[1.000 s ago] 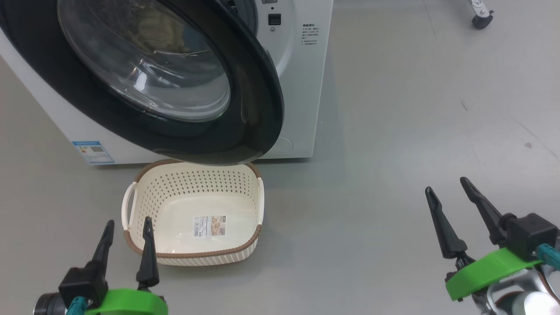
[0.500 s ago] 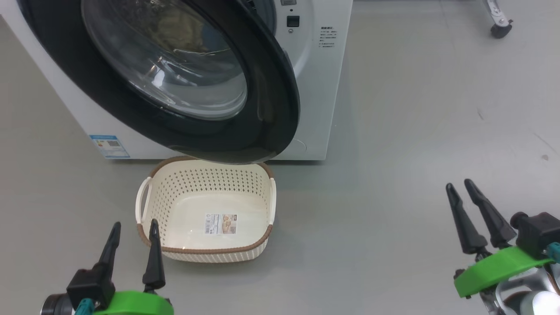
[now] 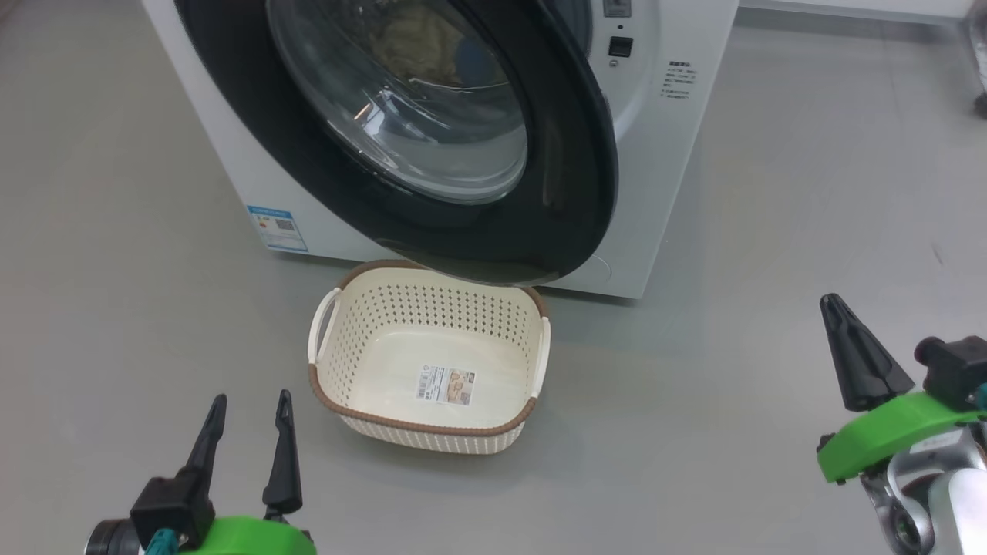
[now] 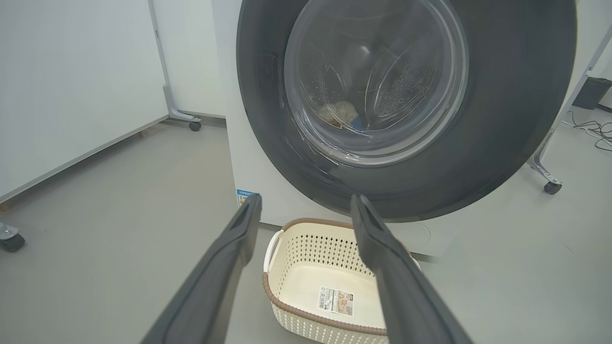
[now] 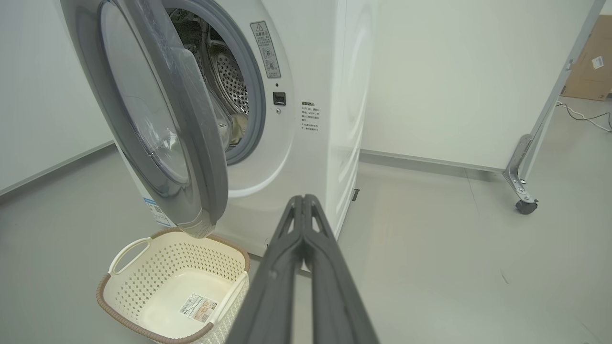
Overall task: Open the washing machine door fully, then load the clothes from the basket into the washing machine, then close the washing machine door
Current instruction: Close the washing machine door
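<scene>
My head camera looks steeply down at the floor point(image 3: 732, 385) from above. It takes in the washer point(image 3: 671, 193) along the top edge, with the door point(image 3: 570, 154) and the basket point(image 3: 432, 316) mid-frame, fairly near. The left wrist camera sits low and faces the door almost square on along the left tool point(image 3: 252, 398). The right wrist camera is also low but off to the right. It looks along the right tool point(image 3: 831, 302) past the door's edge into the drum point(image 5: 229, 81). All three views share the door and the basket.
</scene>
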### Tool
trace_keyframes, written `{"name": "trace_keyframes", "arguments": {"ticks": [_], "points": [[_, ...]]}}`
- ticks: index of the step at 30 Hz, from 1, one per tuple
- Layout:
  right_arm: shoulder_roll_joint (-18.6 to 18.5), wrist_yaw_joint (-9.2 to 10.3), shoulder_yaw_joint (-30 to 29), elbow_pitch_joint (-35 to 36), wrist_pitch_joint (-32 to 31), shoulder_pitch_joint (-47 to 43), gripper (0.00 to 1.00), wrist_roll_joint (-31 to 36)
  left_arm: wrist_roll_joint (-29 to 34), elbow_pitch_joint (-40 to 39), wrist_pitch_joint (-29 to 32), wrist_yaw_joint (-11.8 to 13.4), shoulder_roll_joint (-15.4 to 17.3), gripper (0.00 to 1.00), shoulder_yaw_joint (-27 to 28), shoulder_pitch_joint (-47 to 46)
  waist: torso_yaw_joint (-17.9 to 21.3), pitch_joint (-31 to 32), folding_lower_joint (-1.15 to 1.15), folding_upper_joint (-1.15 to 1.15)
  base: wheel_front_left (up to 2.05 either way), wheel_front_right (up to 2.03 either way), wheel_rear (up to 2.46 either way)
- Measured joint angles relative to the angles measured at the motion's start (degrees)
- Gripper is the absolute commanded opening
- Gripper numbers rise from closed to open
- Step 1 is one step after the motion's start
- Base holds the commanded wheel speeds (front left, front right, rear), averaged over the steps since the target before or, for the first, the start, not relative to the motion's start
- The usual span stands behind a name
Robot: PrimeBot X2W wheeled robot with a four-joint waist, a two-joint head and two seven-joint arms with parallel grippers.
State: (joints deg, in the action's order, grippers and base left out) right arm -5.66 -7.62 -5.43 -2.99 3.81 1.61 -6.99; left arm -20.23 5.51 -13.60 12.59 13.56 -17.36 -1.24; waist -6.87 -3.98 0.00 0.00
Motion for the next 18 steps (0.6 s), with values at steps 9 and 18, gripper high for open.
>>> {"name": "trace_keyframes", "arguments": {"ticks": [9, 18], "points": [[-0.33, 0.00, -0.93, -13.02, 2.47, 9.29, 0.00, -0.10, 0.00, 0.25, -0.01, 0.03, 0.03, 1.00, -0.21, -0.04, -5.62, 0.61, 0.00, 0.00, 0.00, 0.00, 0.00], [-0.43, 0.00, -1.63, -29.99, 6.44, 19.88, 0.00, 0.03, 0.00, 0.74, -0.08, 0.05, -0.01, 1.00, -1.09, -0.92, -10.77, 0.98, 0.00, 0.00, 0.00, 0.00, 0.00]]}}
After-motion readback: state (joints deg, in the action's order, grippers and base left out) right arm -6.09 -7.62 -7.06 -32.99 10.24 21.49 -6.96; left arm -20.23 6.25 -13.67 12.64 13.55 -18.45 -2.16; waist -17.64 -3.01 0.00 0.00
